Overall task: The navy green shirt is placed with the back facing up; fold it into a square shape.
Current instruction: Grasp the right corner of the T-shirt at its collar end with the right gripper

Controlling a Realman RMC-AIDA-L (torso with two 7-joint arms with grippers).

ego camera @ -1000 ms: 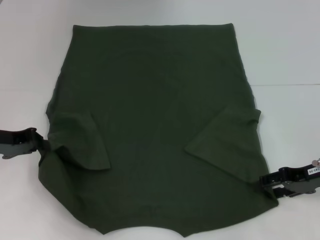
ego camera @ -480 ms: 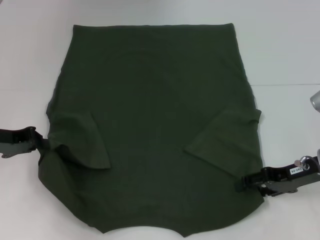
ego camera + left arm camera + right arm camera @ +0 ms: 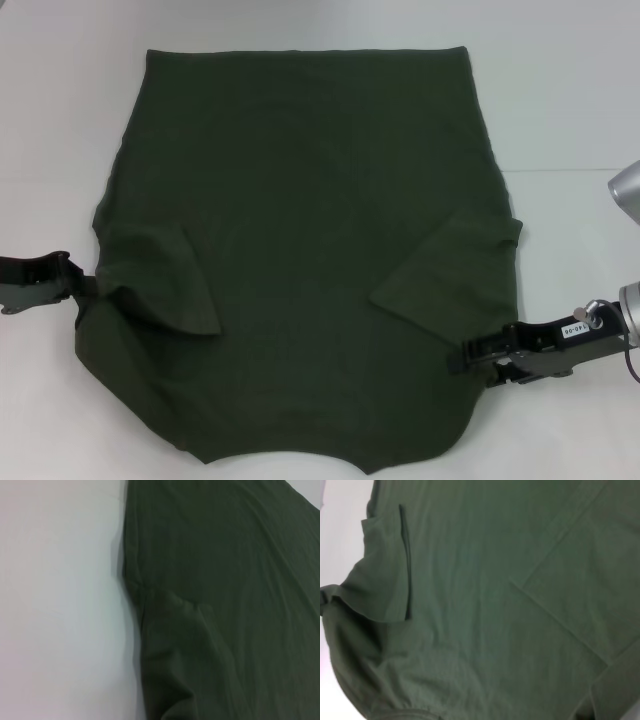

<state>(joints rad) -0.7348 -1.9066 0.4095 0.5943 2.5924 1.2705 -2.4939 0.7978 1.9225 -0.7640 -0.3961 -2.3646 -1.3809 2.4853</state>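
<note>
At the far left of the head view, the left end effector [image 3: 82,287] is seen low over the white worktop [image 3: 560,110], its fingers pointing inward and closed on the left edge of the navy green shirt [image 3: 310,200], just below the left sleeve. The fabric is bunched into a small pucker at the grip. The left sleeve [image 3: 165,280] is folded inward over the body of the shirt, its hem lying as a slanted flap. In the left wrist view, only the shirt's edge [image 3: 210,605] and bare worktop [image 3: 55,605] are shown; the fingers themselves are not visible there.

The shirt is spread flat across the middle of the worktop, its straight hem at the far side and the curved neckline at the near edge. It covers most of the head view.

On the right, the right sleeve [image 3: 450,280] is likewise folded inward onto the shirt. Below it, the right end effector [image 3: 468,357] is reaching in over the shirt's right edge, its fingers closed on the fabric, and the edge is drawn inward at that place. In the right wrist view, the shirt [image 3: 480,605] fills nearly the whole picture, with both folded sleeves visible.
</note>
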